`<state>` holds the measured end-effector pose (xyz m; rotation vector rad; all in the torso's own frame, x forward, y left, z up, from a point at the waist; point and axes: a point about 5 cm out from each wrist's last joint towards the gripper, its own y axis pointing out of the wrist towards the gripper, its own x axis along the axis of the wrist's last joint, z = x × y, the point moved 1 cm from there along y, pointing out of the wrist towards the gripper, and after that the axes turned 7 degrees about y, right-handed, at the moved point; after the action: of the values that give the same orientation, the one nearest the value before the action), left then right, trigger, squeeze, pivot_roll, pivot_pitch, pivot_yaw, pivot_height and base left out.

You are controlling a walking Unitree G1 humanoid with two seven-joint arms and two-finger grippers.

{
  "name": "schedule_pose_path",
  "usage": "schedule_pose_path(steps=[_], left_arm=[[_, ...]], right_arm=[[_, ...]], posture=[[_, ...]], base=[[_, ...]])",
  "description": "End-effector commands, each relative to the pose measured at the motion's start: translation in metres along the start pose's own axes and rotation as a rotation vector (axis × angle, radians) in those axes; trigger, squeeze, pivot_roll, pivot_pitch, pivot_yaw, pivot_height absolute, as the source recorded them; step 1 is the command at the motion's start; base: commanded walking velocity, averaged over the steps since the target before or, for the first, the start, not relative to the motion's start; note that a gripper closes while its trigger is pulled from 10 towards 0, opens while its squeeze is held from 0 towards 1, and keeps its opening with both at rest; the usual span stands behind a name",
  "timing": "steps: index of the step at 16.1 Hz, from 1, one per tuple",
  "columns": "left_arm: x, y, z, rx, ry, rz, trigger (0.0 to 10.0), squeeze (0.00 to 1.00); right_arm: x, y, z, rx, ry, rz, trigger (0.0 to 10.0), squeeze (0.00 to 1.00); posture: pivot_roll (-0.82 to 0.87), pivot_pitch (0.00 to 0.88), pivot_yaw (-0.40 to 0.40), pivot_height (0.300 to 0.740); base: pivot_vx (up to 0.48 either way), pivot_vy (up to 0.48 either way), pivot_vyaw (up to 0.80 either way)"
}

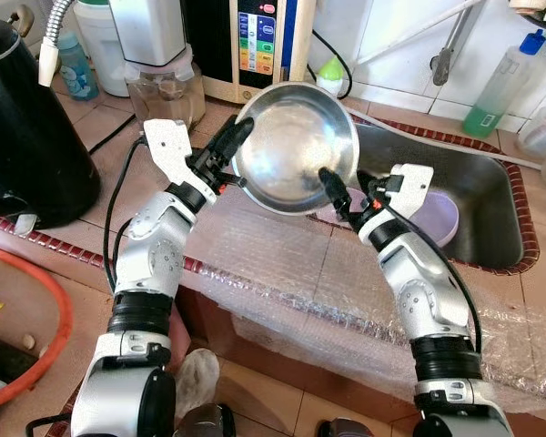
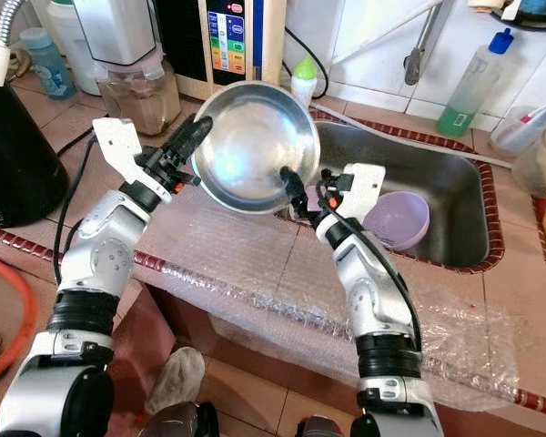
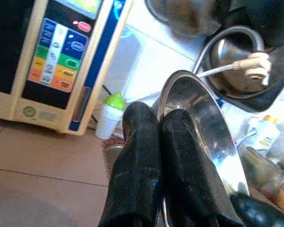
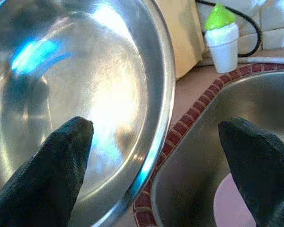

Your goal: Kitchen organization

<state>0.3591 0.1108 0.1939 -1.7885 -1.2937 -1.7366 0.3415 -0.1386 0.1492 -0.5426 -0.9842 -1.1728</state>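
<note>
Stainless steel bowl [image 1: 296, 146]: round, shiny, empty, tilted w/ inside facing camera. Held up above counter edge, just left of sink [image 1: 491, 228]. Lilac plastic bowl [image 1: 437, 218]: upright in sink, right of steel bowl, looks empty.

The tiled countertop [image 1: 91, 127] carries a recessed steel sink [image 1: 491, 205]. Left of the sink: bubble wrap [image 1: 282, 273] over the counter edge, a black kettle [image 1: 23, 127], a control-panel appliance [image 1: 255, 45]. Behind the sink: a green-liquid bottle [image 1: 496, 86].
</note>
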Motion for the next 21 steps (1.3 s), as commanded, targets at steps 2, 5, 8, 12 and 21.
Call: schedule_pose_path(steps=[2, 5, 8, 12, 21], left_arm=[[0.005, 0.002, -0.008, -0.062, -0.011, -0.018, 0.0, 0.00], [0.003, 0.001, -0.008, -0.060, -0.012, -0.015, 0.0, 0.00], [0.005, 0.001, -0.008, -0.065, -0.023, -0.020, 0.0, 0.00], [0.004, 0.003, -0.009, -0.071, -0.031, -0.022, 0.0, 0.00], [-0.002, 0.005, -0.006, -0.066, -0.058, 0.011, 0.0, 0.00]], right_arm=[[0.003, 0.003, -0.006, -0.059, 0.138, -0.026, 0.0, 0.00], [0.001, 0.003, -0.019, -0.117, 0.209, -0.006, 0.0, 0.00], [-0.004, 0.000, -0.028, -0.160, 0.249, 0.019, 0.0, 0.00], [-0.002, 0.002, -0.031, -0.173, 0.263, 0.022, 0.0, 0.00], [0.010, 0.008, -0.044, -0.099, 0.234, 0.179, 0.0, 0.00]], posture=[[-0.12, 0.000, 0.001, 0.740], [-0.12, 0.000, -0.002, 0.740], [-0.12, 0.000, -0.005, 0.740], [-0.13, 0.000, -0.003, 0.740], [-0.13, 0.000, 0.014, 0.740]], base=[[0.000, 0.000, 0.00], [0.000, 0.000, 0.00], [0.000, 0.000, 0.00], [0.000, 0.000, 0.00], [0.000, 0.000, 0.00]])
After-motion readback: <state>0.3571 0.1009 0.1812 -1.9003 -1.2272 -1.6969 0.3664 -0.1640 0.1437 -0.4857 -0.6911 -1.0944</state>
